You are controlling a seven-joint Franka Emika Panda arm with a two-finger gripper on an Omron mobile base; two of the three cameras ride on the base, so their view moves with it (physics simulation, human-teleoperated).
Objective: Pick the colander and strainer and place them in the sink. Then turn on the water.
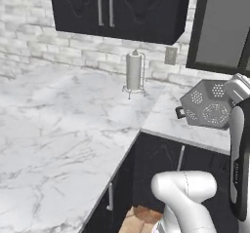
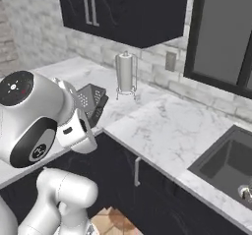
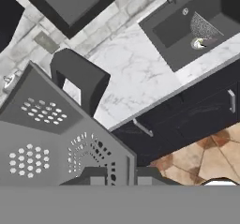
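Now, claw (image 3: 119,177): shut on the colander (image 1: 207,104), raised off the worktop (image 2: 162,126).
Strainer (image 3: 205,27): already in the sink (image 3: 171,28).
Risk: you may drop the colander short of the sink if the rim slips.

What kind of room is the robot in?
A kitchen, most likely: there's a marble counter with a sink set in it, dark cabinets overhead, and a paper towel roll by the wall.
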